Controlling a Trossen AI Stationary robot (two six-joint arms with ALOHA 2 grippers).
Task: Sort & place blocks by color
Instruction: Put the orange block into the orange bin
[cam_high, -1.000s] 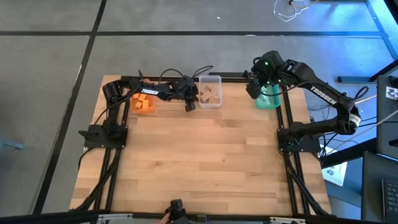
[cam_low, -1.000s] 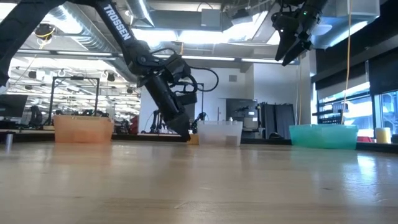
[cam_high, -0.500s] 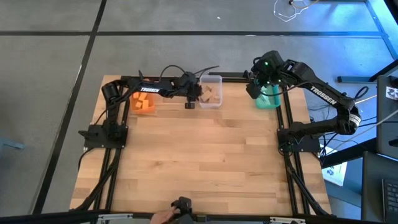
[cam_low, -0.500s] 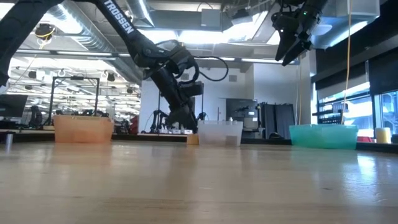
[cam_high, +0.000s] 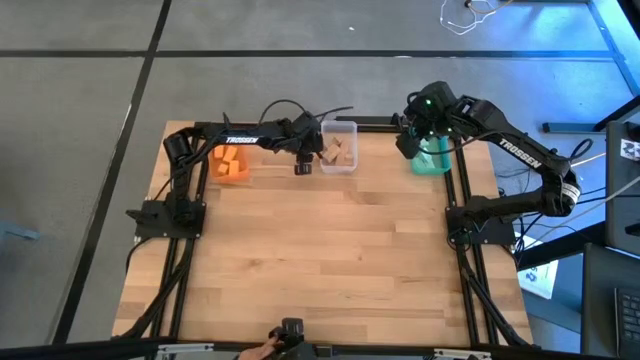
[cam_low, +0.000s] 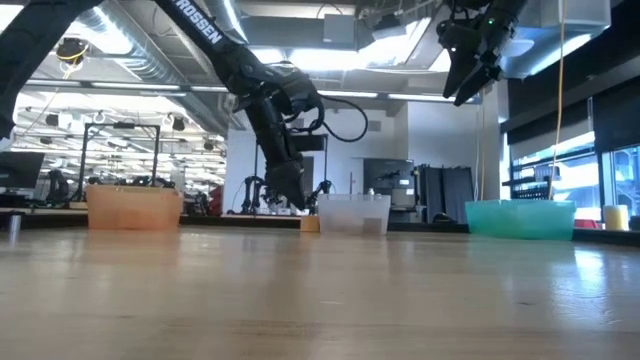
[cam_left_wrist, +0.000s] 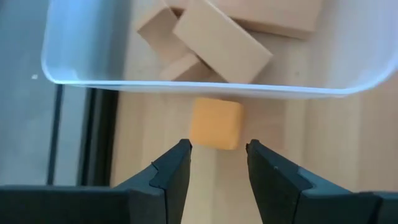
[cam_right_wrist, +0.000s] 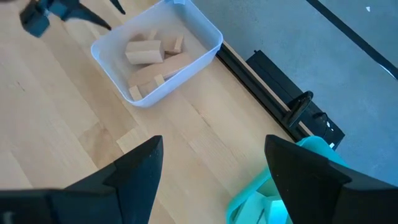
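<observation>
The left tool (cam_left_wrist: 217, 163) hangs above the far part of the desk (cam_high: 330, 250) with its two fingers (cam_left_wrist: 171, 174) partly spread and nothing between them. Just ahead of its fingertips, lined up with the gap, a small orange block (cam_left_wrist: 215, 124) lies on the wood, close against the outside wall of the clear bin (cam_left_wrist: 205, 87). Beyond that wall, inside the bin, lie several plain wooden blocks (cam_left_wrist: 221, 40). From overhead, the orange bin (cam_high: 232, 166) sits on the tool's other side, back along its arm, with orange blocks already in it.

By my reading, the step in hand is the pick-up of this stray orange block, which lies by the wrong bin for its colour. The tool is aimed but has not yet reached it. The next move calls for a short advance until the fingers straddle the block, then a squeeze. There is little room for this: the bin wall seems to touch the block's far edge, so the fingertips risk nudging the bin or pushing the block under its curved lip. After that, the block should go back to the orange bin.

The right tool (cam_high: 408, 142) waits high over the teal bin (cam_high: 432, 160), fingers spread wide and empty.
</observation>
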